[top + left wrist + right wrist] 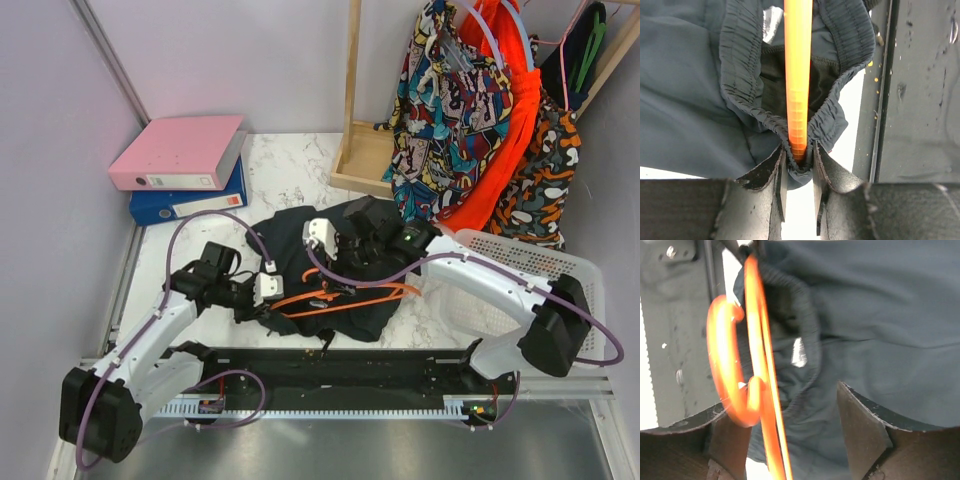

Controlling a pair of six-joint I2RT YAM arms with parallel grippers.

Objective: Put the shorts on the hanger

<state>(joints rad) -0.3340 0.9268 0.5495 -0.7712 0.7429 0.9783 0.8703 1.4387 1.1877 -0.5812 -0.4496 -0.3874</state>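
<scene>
Nearest, just beyond the black rail (330, 365) at the front of the desk (290, 180), the left gripper (799, 155) has its fingers (781, 185) drawn narrow on one thin bar of the hanger (798, 75). A fold of the waistband of the shorts (685, 100) is caught in the same pinch. The hanger lies flat at the centre of the desk and its bar appears to run into the waistband opening. The shorts are bunched over and behind it and are not yet hung evenly. Just beyond, the right gripper (795, 435) stands over the shorts with its fingers (865, 430) wide, holding nothing, and the curled hook sits right beside one of them. Risks, as judged: the hanger is held at a single point, so a lift or pull may let it pivot or slide in the grip, and the slack fabric may slip back off the bar. The pinched waistband may drag the whole garment along rather than let the bar feed through. If the open right fingers move carelessly, they could knock or catch the hook and twist the frame. The fabric is soft and baggy, so a fresh grasp may take both layers and close the opening. Farther off, the white basket (530, 265) on the right and the hanging clothes (450, 110) at the far right are well apart and pose no present hazard.
</scene>
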